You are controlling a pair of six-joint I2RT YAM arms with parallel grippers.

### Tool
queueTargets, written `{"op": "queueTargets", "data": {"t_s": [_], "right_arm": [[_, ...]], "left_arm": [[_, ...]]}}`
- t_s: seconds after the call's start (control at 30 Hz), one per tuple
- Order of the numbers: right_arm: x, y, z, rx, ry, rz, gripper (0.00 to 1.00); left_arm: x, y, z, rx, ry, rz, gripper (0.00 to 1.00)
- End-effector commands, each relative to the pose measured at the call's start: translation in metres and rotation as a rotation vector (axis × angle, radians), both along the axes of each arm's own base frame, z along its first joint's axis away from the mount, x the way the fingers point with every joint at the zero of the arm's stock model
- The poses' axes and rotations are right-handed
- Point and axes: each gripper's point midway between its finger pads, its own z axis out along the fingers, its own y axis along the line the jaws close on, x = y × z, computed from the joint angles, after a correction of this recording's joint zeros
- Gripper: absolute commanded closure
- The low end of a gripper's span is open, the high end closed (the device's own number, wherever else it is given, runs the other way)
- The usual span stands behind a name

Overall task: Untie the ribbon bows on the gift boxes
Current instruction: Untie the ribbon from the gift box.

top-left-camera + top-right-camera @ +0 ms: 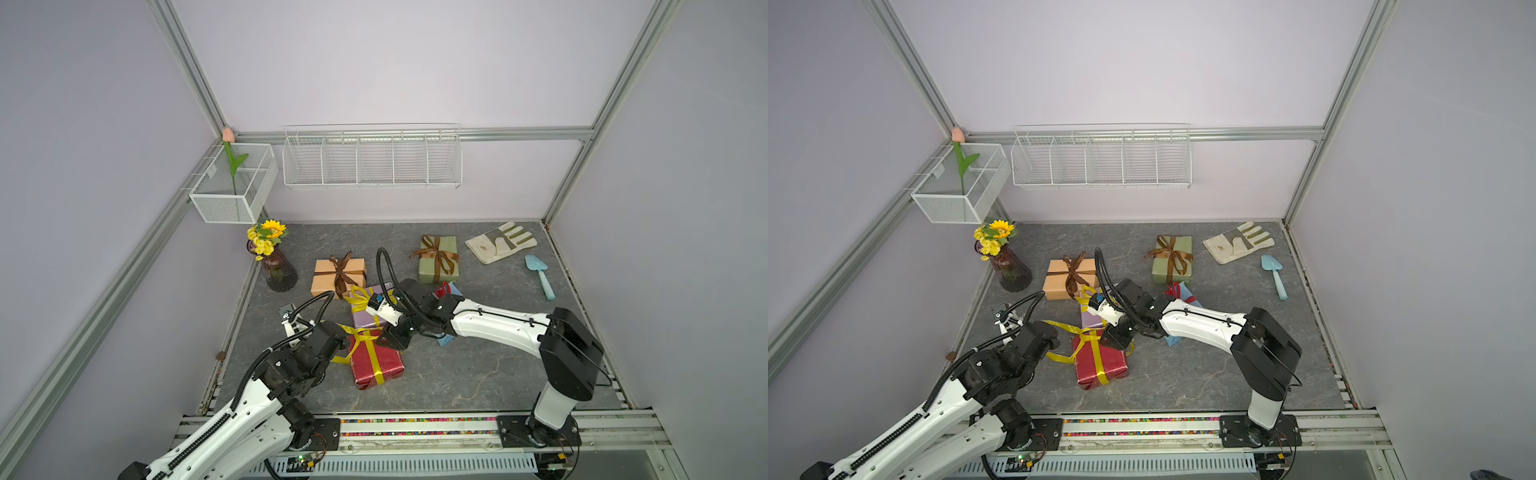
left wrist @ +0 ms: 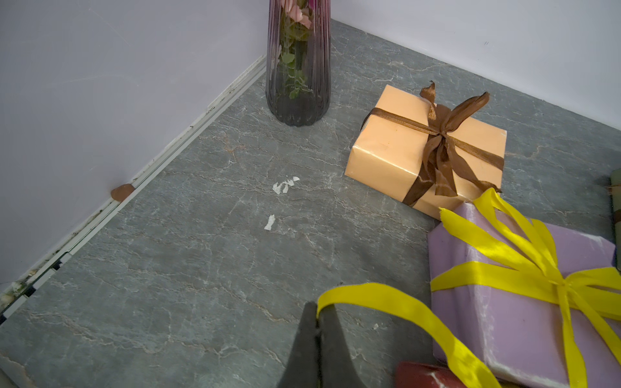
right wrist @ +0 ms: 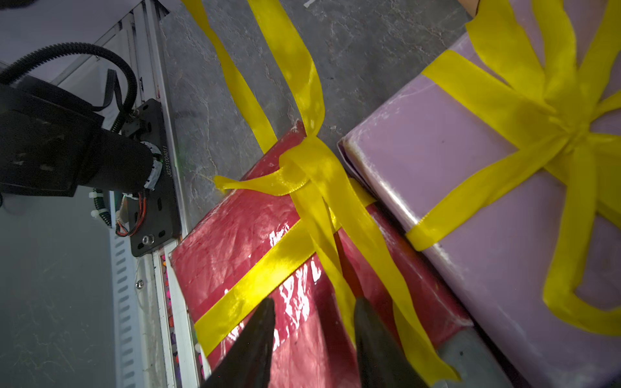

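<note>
My left gripper (image 2: 317,314) is shut on the end of the yellow ribbon (image 2: 396,304) that arcs back to the red gift box (image 1: 376,365). That ribbon's knot (image 3: 302,158) sits at the box's far edge with loose strands running out over the floor. My right gripper (image 3: 314,304) is open just above the red box (image 3: 242,235), one yellow strand running beside its fingertip (image 3: 364,312). The lilac box (image 1: 370,316) keeps a looped yellow bow (image 2: 537,265). The tan-orange box (image 1: 338,276) and the olive box (image 1: 438,259) carry tied brown bows. A light blue box (image 1: 445,340) with a red ribbon (image 1: 442,289) lies mostly under my right arm.
A dark glass vase (image 1: 280,272) of yellow flowers stands at the far left, near the tan-orange box. A work glove (image 1: 498,243) and a blue trowel (image 1: 540,276) lie at the far right. Two white wire baskets (image 1: 372,160) hang on the walls above the floor.
</note>
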Motion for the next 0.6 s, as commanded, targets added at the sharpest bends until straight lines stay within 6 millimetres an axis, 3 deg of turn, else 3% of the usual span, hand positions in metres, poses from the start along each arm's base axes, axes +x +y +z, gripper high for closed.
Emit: {"op": "queueTargets", "data": {"t_s": [0.0, 0.3, 0.57], "right_arm": [[-0.003, 0.008, 0.0, 0.008, -0.009, 0.041, 0.58], [0.0, 0.001, -0.016, -0.053, -0.038, 0.024, 0.66], [0.006, -0.015, -0.018, -0.105, -0.131, -0.005, 0.82]], "left_arm": [[0.001, 0.001, 0.01, -0.017, -0.025, 0.007, 1.0], [0.001, 0.0, 0.01, -0.024, -0.035, -0.004, 1.0], [0.001, 0.0, 0.004, -0.011, -0.021, -0.005, 1.0]]}}
